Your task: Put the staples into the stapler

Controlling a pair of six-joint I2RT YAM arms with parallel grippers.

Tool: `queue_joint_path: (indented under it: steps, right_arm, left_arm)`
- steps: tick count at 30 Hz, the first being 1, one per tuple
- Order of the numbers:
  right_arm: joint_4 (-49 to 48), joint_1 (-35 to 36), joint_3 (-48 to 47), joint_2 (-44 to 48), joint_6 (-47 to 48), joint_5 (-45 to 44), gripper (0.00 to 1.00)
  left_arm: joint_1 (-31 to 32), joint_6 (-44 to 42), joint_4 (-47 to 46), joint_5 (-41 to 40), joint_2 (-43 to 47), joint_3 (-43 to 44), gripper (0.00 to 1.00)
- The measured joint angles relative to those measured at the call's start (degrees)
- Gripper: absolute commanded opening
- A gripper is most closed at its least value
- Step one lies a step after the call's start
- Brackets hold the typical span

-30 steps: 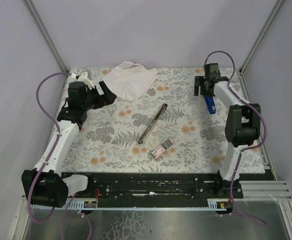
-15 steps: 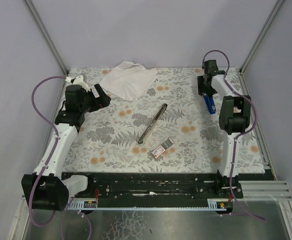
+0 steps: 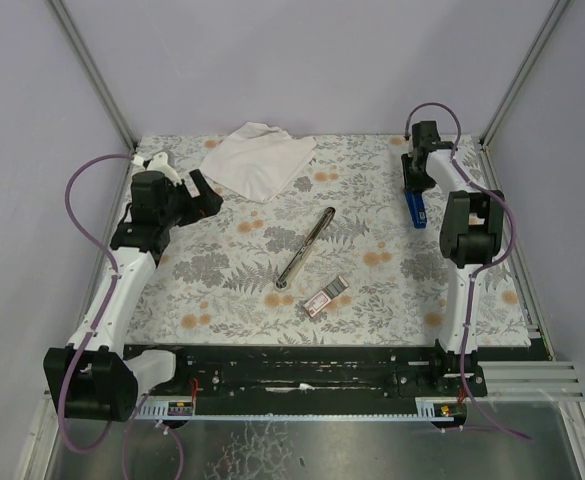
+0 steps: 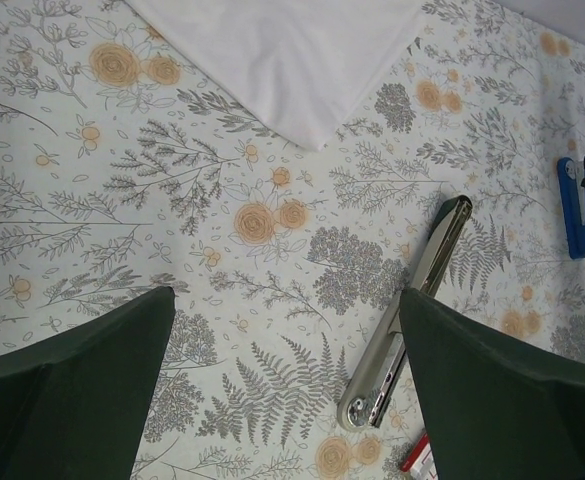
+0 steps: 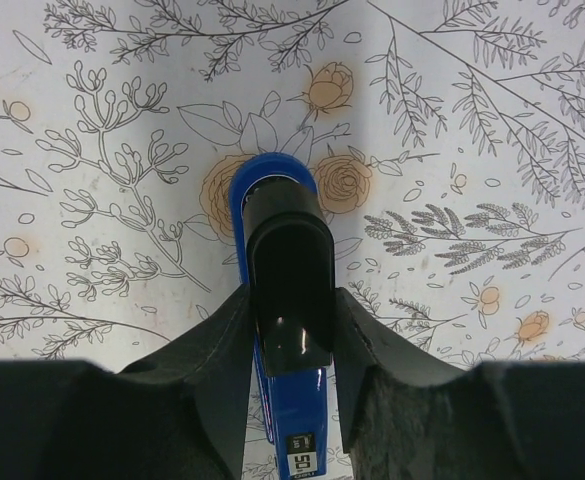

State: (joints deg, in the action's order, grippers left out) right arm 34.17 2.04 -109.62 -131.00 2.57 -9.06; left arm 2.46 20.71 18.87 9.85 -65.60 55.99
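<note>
Nearest you on the floral table [image 3: 202, 300], the staples [image 3: 327, 297] lie in their small red-and-white box, just right of centre. Just beyond the box and apart from it, the silver stapler [image 3: 306, 247] lies flat, a long bar slanting away to the right. Your left gripper [image 3: 204, 193] hovers over the left side with its jaws spread wide, holding nothing. Farther back on the right, your right gripper [image 3: 411, 186] points down. Its fingers [image 5: 202, 380] press against both sides of the blue stapler [image 5: 270, 168], gripping its black top. A white cloth [image 3: 262, 160] lies at the far edge.
</note>
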Motion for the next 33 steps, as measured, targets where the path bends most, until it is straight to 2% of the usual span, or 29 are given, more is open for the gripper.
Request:
queue_joint_path:
  steps: [5, 10, 15, 20, 25, 28, 33]
  right_arm:
    - [-2.6, -0.5, 3.8, 2.2, 0.5, 2.7, 0.0]
    - [-4.2, -0.7, 17.7, 12.6, -1.1, 8.3, 0.0]
    - [-7.0, -0.7, 34.3, 27.7, -4.3, 15.3, 0.0]
    - [-15.1, -0.5, 48.2, 44.6, -6.5, 22.8, 0.0]
    - [-23.9, 0.3, 58.8, 57.0, -7.9, 31.1, 0.0]
    - [-27.3, 2.6, 63.3, 61.5, -8.5, 35.5, 0.0]
    - [-32.0, 12.3, 67.2, 65.8, -8.9, 40.7, 0.0]
  left_arm:
    - [0.0, 0.3, -0.4, 2.8, 0.0, -1.4, 0.9]
    - [1.6, 2.4, -1.8, 5.3, 0.0, -3.4, 0.89]
    - [11.2, 7.7, -4.8, 6.8, 0.2, -7.5, 0.89]
    - [21.0, 14.5, -10.0, 8.7, -0.7, -10.3, 0.88]
    - [26.9, 22.2, -17.9, 12.1, -4.0, -11.4, 0.88]
    - [29.0, 25.9, -22.0, 14.6, -6.6, -11.5, 0.87]
    - [30.8, 28.7, -25.0, 17.7, -10.2, -10.7, 0.81]
